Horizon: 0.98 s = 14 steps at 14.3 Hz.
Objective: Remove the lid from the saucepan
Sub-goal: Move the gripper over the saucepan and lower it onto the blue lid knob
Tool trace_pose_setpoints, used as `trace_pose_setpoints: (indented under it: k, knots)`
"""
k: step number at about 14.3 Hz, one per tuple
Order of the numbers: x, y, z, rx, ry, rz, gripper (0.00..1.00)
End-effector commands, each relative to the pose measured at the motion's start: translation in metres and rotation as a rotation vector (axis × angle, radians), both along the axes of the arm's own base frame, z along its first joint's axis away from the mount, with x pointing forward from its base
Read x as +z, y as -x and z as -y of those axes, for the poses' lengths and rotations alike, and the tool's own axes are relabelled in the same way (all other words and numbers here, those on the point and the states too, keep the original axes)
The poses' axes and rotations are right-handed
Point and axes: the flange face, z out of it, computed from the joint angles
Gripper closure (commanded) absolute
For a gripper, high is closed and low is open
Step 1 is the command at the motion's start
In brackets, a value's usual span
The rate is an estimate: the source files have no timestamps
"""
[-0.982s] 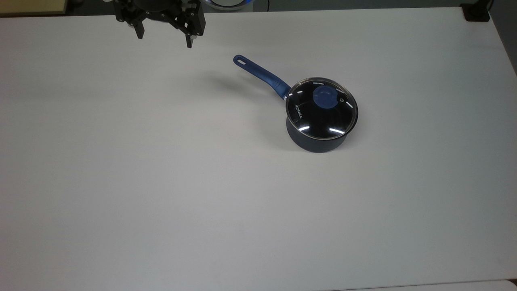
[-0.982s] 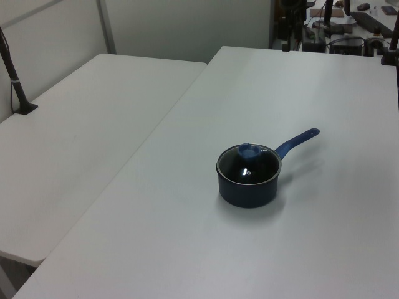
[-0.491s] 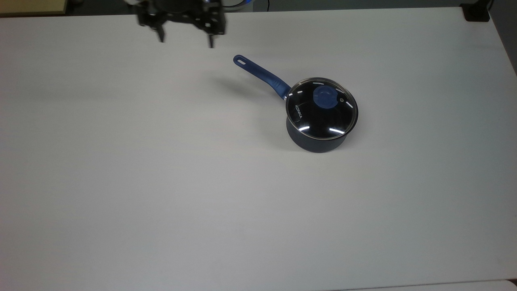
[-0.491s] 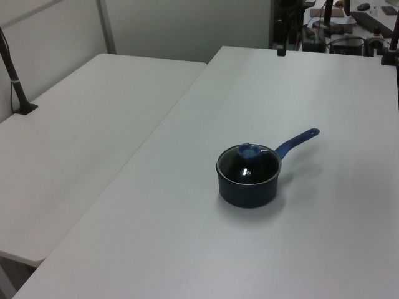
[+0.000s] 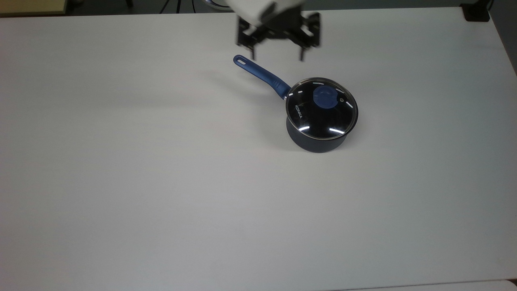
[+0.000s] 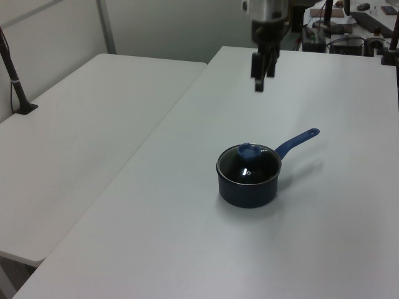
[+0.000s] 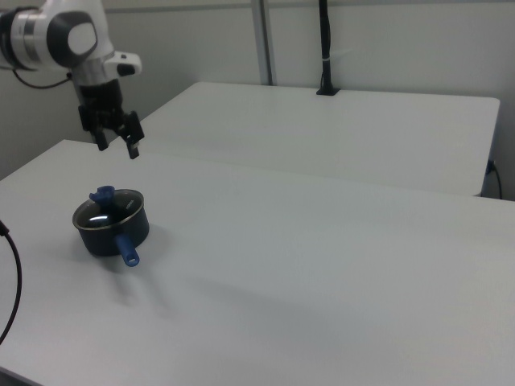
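The saucepan (image 5: 319, 139) is a small dark pot standing on the white table (image 5: 161, 182), right of centre in the top view. Its long blue handle (image 5: 260, 73) points toward the top view's upper left. The lid (image 5: 322, 115), clear glass with a metal rim and a blue knob (image 5: 326, 98), sits flat on the pot. My gripper (image 5: 276, 55) hangs open in the air above the table, beyond the handle and apart from the pot, with nothing between its fingers. The left view shows the gripper (image 6: 262, 80) high behind the saucepan (image 6: 246, 190), and the right view has the gripper (image 7: 118, 149) above the lid (image 7: 109, 212).
A second white table (image 6: 75, 124) adjoins on the left view's left, with a black clamped post (image 6: 15, 81) at its edge. Equipment clutter (image 6: 349, 25) stands past the far end. A black clamp (image 5: 476, 12) sits at the top view's upper right corner.
My gripper has swept toward the top view's right, from left of the handle's end to above the handle and pot, still open. It has come further into the left view. Saucepan and lid have not moved.
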Motion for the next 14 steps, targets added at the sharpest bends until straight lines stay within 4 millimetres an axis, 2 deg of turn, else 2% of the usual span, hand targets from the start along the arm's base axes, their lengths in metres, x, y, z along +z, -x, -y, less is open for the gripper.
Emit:
trace_pose_setpoints:
  k: [1, 3, 4, 7, 8, 12, 14]
  knots:
    - [-0.056, -0.009, -0.058, 0.007, 0.024, -0.018, 0.0]
    - [-0.07, -0.011, -0.086, 0.045, 0.032, 0.005, 0.0]
    - [-0.074, -0.005, -0.1, 0.068, 0.038, -0.001, 0.0]
    - [-0.081, 0.002, -0.115, 0.09, 0.045, -0.011, 0.0]
    - [-0.094, 0.001, -0.12, 0.097, 0.057, -0.027, 0.0]
    - [-0.118, -0.005, -0.119, 0.111, 0.117, -0.035, 0.01]
    - [-0.122, -0.006, -0.119, 0.116, 0.129, -0.035, 0.08]
